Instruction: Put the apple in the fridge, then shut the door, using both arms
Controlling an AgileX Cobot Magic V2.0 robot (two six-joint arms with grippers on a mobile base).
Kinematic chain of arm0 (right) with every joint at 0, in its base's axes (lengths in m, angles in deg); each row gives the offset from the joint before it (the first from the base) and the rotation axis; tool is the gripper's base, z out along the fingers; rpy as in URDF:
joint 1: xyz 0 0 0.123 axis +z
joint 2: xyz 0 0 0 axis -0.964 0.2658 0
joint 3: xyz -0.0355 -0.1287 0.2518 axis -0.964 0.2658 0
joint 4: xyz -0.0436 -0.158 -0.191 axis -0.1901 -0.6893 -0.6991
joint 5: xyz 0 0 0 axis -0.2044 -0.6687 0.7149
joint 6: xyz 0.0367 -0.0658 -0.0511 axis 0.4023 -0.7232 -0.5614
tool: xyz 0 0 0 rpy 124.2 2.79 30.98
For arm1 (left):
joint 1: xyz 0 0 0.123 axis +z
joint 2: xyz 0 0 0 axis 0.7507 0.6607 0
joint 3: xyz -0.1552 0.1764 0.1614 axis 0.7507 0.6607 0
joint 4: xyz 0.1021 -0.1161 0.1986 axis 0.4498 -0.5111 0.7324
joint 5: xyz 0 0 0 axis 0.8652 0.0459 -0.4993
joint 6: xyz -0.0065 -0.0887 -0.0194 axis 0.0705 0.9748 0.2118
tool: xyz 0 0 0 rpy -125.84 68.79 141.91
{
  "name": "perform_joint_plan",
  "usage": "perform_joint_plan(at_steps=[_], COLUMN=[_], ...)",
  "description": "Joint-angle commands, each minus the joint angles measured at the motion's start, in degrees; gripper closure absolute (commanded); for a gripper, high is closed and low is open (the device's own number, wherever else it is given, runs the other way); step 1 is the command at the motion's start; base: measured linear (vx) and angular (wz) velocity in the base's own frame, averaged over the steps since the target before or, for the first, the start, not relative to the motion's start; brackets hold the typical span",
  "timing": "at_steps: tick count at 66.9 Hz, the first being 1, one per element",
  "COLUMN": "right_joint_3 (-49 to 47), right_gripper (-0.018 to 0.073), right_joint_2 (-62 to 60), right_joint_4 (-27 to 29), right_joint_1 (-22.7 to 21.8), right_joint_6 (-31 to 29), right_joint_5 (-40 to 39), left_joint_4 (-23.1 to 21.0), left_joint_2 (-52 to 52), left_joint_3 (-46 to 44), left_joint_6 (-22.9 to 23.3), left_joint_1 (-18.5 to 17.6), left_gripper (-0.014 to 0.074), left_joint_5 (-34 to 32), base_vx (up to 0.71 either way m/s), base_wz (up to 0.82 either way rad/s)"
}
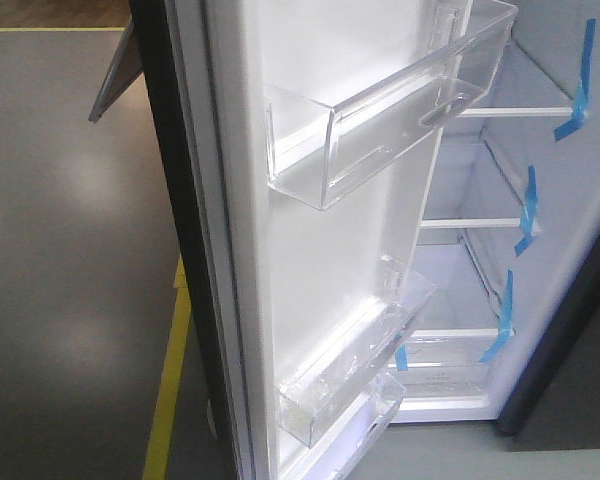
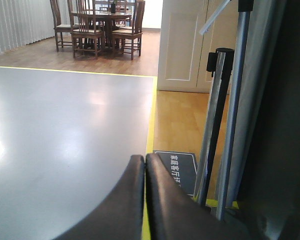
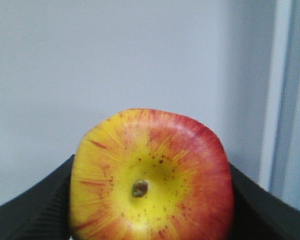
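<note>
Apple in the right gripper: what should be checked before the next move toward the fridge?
1. Apple clamped between the right gripper fingers: ok.
2. Door swung open: ok.
3. Fridge shelves show no clutter: ok.
4. Left gripper shut, holding nothing: ok.
5. Apple lined up with a shelf: cannot tell; the right wrist view shows only a plain pale surface behind it.

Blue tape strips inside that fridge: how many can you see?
4. Three sit on the fridge shelf edges at right: top strip, middle strip, lower strip. A fourth strip peeks out beside the lower bin on the door, which may hide more.
</note>
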State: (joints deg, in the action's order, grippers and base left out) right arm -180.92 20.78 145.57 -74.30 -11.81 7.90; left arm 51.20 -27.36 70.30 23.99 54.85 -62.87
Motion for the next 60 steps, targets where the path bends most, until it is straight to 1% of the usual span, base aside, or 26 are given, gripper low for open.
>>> perform_joint_plan(at_steps=[1,6,13,26,32,39,55,60], right_joint_3=[-5.05,-7.0,-8.17,-8.36,-8.36,-8.36,-8.36,-8.36], right_gripper=[0.0409,0.0409,0.0407,0.0398,0.0364,0.0284,-0.0001,-0.0056], right_joint_2=[3.34,6.63,10.65,15.52,16.16,16.21,16.21,16.21], right_joint_4=[8.85,10.42,10.51,9.5,8.6,7.34,5.44,4.78], right_joint_1=[-0.09,-0.09,-0.09,-0.09,-0.09,-0.09,-0.09,-0.09], right_joint_6=[-5.61,-6.15,-5.96,-6.01,-6.01,-5.96,-5.96,-5.96], right_joint_5=[2.32,4.7,6.79,9.4,9.81,9.94,9.43,9.24], left_joint_4=[-0.41,-0.41,-0.41,-0.41,-0.41,-0.41,-0.41,-0.41], left_joint_2=[-0.91,-0.91,-0.91,-0.91,-0.91,-0.91,-0.91,-0.91], left_joint_3=[1.52,1.52,1.52,1.52,1.52,1.52,1.52,1.52], left_joint_6=[0.03,0.03,0.03,0.03,0.03,0.03,0.03,0.03], left_joint_1=[-0.19,-0.19,-0.19,-0.19,-0.19,-0.19,-0.19,-0.19], left_gripper=[0.0602,0.0602,0.0602,0.0602,0.0602,0.0602,0.0602,0.0602], left_joint_5=[-4.17,-4.17,-4.17,-4.17,-4.17,-4.17,-4.17,-4.17], base_vx=[0.0,0.0,0.0,0.0,0.0,0.0,0.0,0.0], base_wz=[0.0,0.0,0.0,0.0,0.0,0.0,0.0,0.0])
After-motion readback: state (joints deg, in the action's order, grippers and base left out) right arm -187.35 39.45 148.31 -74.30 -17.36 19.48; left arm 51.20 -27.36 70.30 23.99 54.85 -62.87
